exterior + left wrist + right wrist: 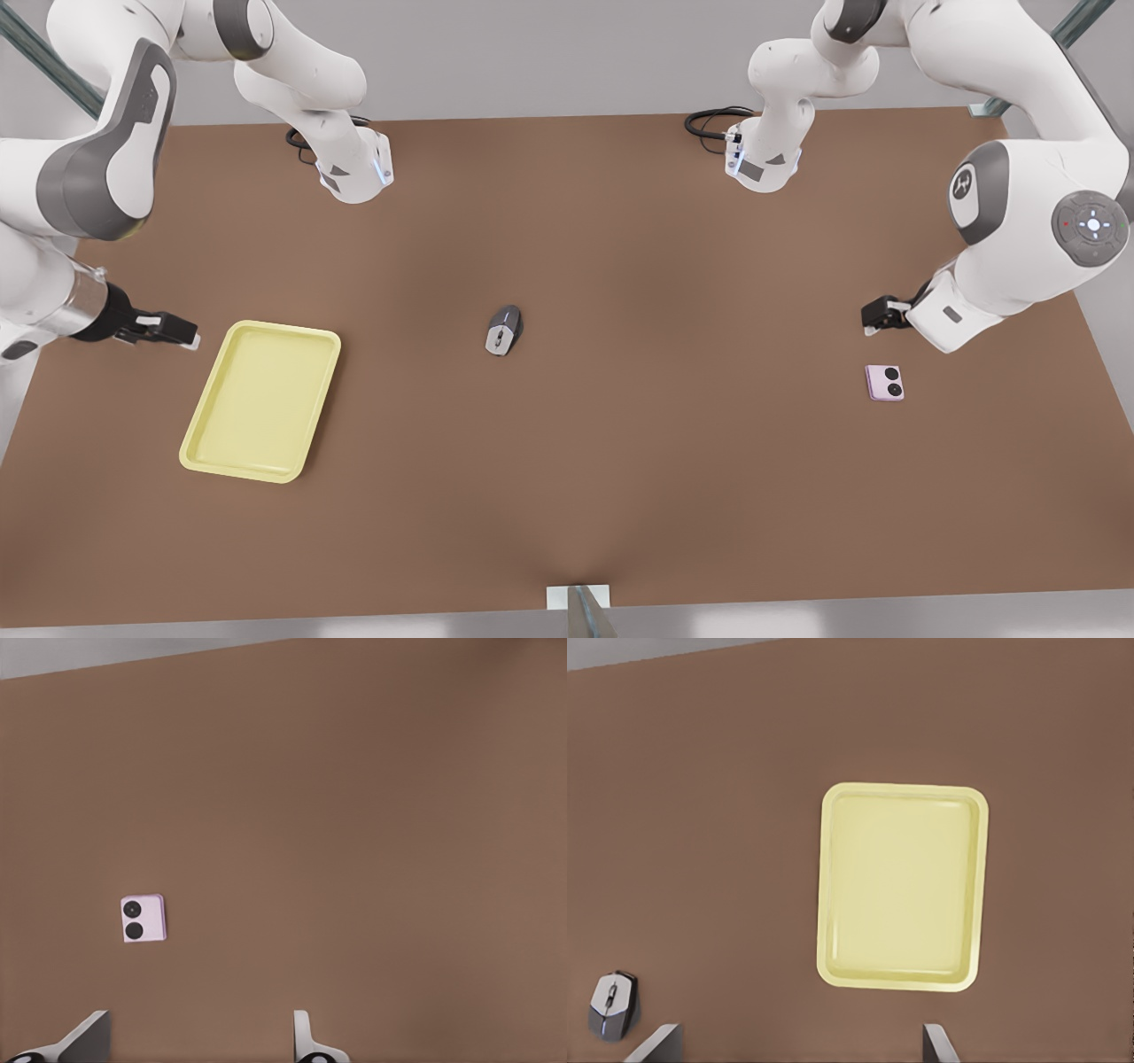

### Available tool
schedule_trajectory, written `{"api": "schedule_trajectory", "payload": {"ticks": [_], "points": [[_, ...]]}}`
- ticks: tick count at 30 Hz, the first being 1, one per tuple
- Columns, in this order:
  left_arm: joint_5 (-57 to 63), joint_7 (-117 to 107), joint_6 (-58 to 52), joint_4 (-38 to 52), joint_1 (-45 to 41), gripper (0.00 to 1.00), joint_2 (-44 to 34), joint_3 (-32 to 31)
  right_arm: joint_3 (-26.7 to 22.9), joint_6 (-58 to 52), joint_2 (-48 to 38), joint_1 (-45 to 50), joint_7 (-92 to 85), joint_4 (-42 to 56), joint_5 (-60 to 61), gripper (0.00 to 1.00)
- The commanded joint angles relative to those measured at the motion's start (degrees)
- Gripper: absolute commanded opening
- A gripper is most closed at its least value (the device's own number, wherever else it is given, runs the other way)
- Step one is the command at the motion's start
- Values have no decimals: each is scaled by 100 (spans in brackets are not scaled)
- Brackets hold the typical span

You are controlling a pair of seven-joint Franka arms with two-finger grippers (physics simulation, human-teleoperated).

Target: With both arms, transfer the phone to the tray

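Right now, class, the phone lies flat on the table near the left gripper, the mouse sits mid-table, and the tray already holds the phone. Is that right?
One part is wrong. The tray holds nothing, as the front view shows. The phone lies on the table near the left gripper; the mouse sits mid-table.

Pink phone (884, 382) flat on table, well apart from yellow tray (262, 400).

phone (143, 919) flat on brown table (372, 815), 2 camera circles up; left gripper (199, 1041) fingers spread, apart from phone.
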Motion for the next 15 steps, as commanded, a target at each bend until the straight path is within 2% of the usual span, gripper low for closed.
{"api": "schedule_trajectory", "payload": {"ticks": [1,4,5,12,15], "points": [[10,56,61,-6,7,100,7,10,8,-187,-17,8,80,2,2,100],[-16,293,738,-76,24,100,438,125,-1,-196,-34,-1,80,2,2,100],[-77,1056,782,-120,138,100,596,221,8,-187,-25,8,72,2,11,100],[-323,2315,4314,-3221,165,100,218,810,-45,-187,-25,-18,72,134,-7,100],[-341,2464,5106,-3767,174,100,244,959,-45,-187,-25,-36,80,143,-7,100]]}}
